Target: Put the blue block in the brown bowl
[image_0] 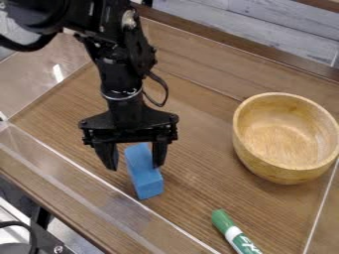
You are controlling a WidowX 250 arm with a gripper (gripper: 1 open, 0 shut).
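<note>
On the wooden table [199, 94], left of centre, lay the blue block [143, 171], a small solid brick set flat on its long face and slanting toward the near edge. Directly above its far end stood the gripper [130, 155], black, pointing straight down, jaws spread wide and grasping nothing, one finger to either side of the block's upper end; whether either finger touched the block could not be told. To the right, well apart from the block, sat the brown bowl [284, 136], round, thick-rimmed, upright and empty. Near the front edge, to the right of the block, lay a green and white marker [236, 234], no part of the task. A clear wall [54, 189] ran along the near side of the table. Handling, as judged: the block looked rigid and light, with flat, smooth, parallel sides that should sit squarely between the fingers, though a glossy surface might slip under a loose hold. Best point of hold, as judged: across the narrow width, on the two long side faces, near mid-length rather than at the end, so that the block would hang level and not swing. Nothing fragile noted in the block or the bowl.
</note>
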